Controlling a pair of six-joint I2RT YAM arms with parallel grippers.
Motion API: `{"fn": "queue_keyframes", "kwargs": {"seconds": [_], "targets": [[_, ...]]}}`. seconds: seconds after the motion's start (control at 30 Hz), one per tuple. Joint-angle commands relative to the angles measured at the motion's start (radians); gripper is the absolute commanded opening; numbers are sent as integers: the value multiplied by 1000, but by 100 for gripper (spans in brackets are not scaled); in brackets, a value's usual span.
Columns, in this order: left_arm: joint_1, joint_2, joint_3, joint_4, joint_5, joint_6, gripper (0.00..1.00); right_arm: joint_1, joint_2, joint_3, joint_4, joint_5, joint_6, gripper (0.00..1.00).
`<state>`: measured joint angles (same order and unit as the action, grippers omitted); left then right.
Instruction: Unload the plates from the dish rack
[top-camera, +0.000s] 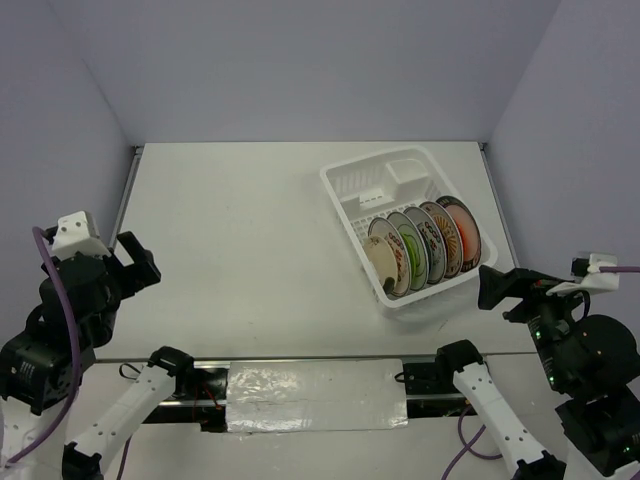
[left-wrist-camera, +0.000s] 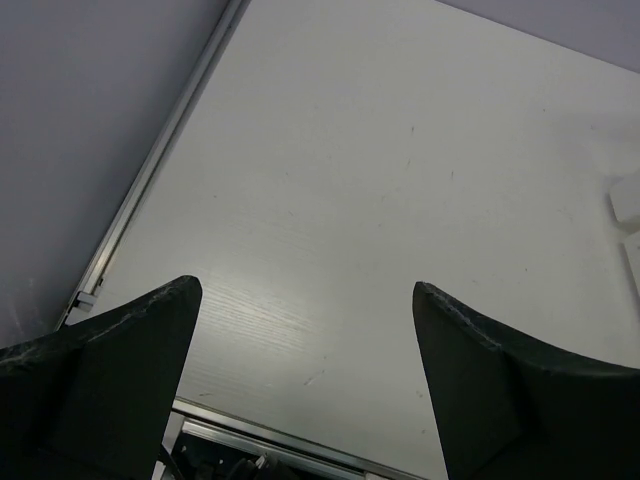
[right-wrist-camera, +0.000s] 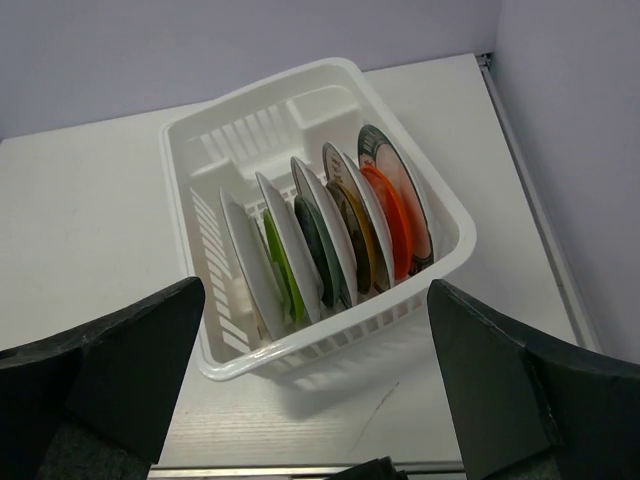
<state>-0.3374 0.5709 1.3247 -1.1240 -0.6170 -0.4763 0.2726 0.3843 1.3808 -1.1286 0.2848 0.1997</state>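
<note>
The white dish rack (top-camera: 345, 205) sits at the right rear of the table, with several plates standing on edge in a row in its near half. In the right wrist view they run from a white plate (right-wrist-camera: 245, 265) through a lime green one (right-wrist-camera: 280, 270), a dark teal one (right-wrist-camera: 315, 240) and a brownish patterned one (right-wrist-camera: 355, 225) to an orange-red one (right-wrist-camera: 395, 215). My right gripper (top-camera: 490, 285) hovers open high above the table's front right, well back from the rack, holding nothing. Far left, my left gripper (top-camera: 140, 265) is open over bare table (left-wrist-camera: 305, 290).
The rack's small side compartment (top-camera: 408, 170) is at its far end. A metal rail (left-wrist-camera: 150, 170) edges the table on the left, and purple walls close in the left, back and right. A shiny taped strip (top-camera: 315, 395) lies between the arm bases.
</note>
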Motion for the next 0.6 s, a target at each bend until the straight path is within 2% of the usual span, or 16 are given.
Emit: {"fn": "queue_keyframes", "kwargs": {"seconds": [0.0, 0.1, 0.2, 0.3, 0.47, 0.57], "targets": [[-2, 17, 1, 21, 25, -12, 100, 8, -13, 26, 19, 24, -16, 100], [-2, 20, -4, 21, 43, -16, 99, 8, -16, 20, 35, -30, -36, 100], [-2, 17, -19, 38, 53, -24, 99, 10, -9, 0, 85, -168, -68, 100], [-2, 4, -47, 84, 83, -25, 100, 7, 79, 0, 124, -278, -69, 100], [0, -12, -128, 196, 114, -25, 99, 14, 406, 41, 99, -280, -69, 100], [-2, -43, -257, 323, 103, -1, 100, 80, 487, 31, 173, -198, -69, 100]]}}
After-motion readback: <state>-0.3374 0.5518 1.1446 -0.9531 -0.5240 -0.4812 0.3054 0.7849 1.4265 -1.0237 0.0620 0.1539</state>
